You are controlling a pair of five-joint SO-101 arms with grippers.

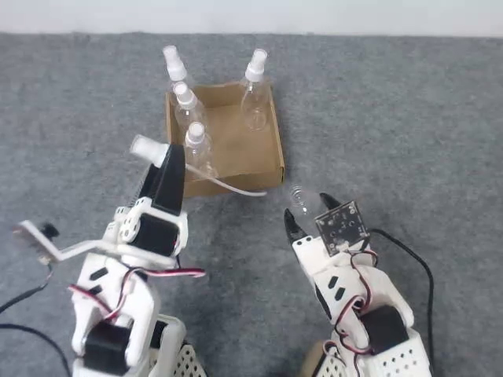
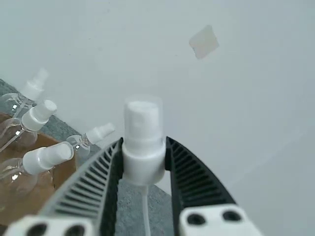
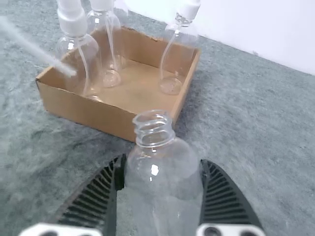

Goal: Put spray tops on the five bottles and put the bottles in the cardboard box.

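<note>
Right wrist view: uncapped bottle (image 3: 160,164) upright, mouth up, within clenched right gripper (image 3: 161,171); spray top (image 2: 143,140) within clenched left gripper (image 2: 143,147).

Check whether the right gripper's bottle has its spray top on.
Off: the bottle shows a bare open neck; the left gripper holds the spray top.

The desk (image 1: 409,118) has a grey, felt-like surface. Along the top edge of the high view runs a plain white wall (image 1: 251,14). In the left wrist view a small pale patch (image 2: 204,42) sits on it, upper right of centre.
</note>
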